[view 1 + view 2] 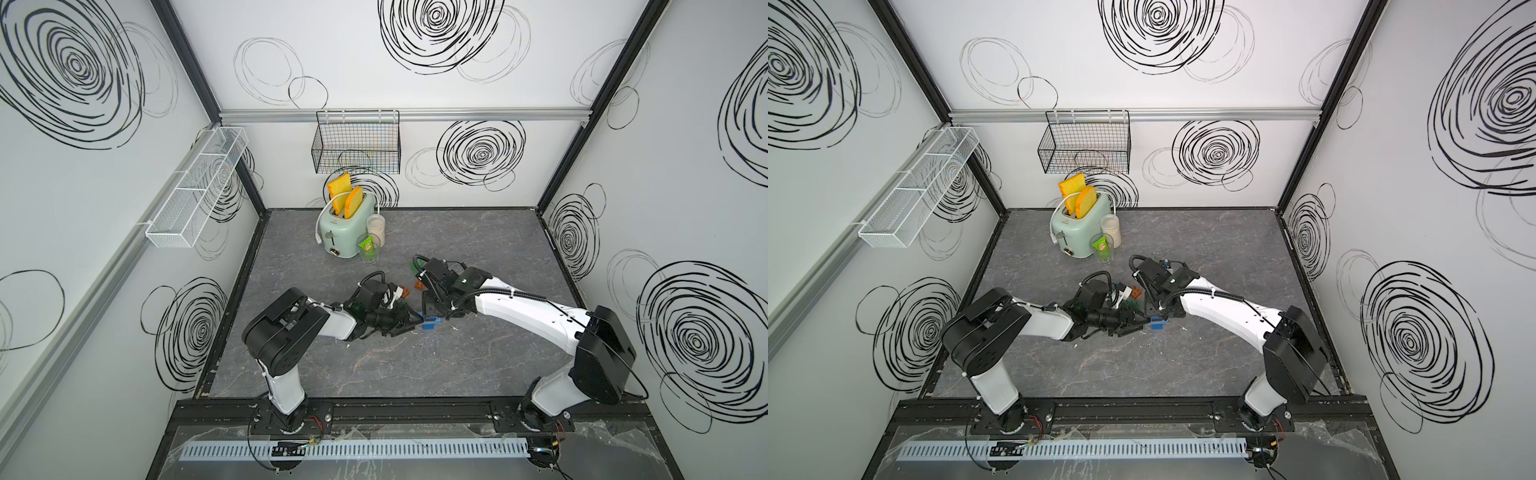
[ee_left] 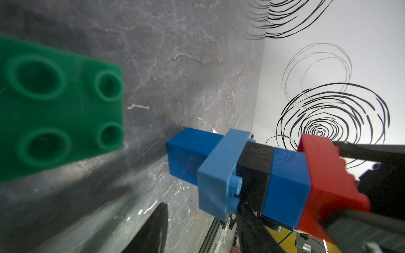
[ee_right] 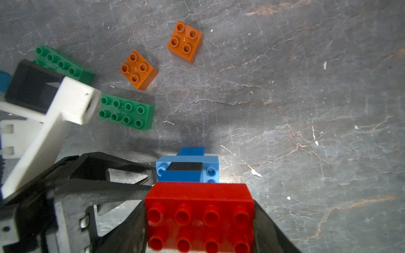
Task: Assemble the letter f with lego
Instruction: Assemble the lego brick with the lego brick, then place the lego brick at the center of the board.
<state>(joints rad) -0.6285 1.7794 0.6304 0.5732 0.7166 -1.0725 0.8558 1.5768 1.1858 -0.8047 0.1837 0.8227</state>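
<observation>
**Right claw** [image 3: 199, 210]: pinching the red brick [image 3: 197, 193] by its two short ends, so the brick's long axis runs from finger to finger. The brick tops the stack [image 1: 430, 323], which stands upright on the desk [image 3: 306, 109] directly under this claw. From the foot up it reads dark blue brick [image 2: 186, 157], light blue brick [image 3: 210, 173], black brick [image 2: 254, 162], second dark blue brick [image 2: 285, 186], then red. Red looks flush on the brick below, but full seating cannot be confirmed.

**Governing relation:** the long axes of the red and light blue bricks lie parallel, both crossing the stem. In my judgement, any press must go straight down the stem.

**Left claw** [image 3: 150, 176]: positioned beside the stack at the level of the light blue brick. Its jaws stand part-way apart about that brick's overhanging end. Whether they bear on it cannot be told.

**Beyond the stack:**
- A green brick [image 3: 127, 112] lies flat, studs up, just beside the left claw, which is the nearer arm to it.
- A second green brick [image 3: 63, 63] lies past that.
- Two orange-brown bricks [image 3: 138, 70] [image 3: 185, 42] lie farther on, loose and apart.

**Farthest:** the toaster [image 1: 347, 226] stands by the back wall, not involved.
</observation>
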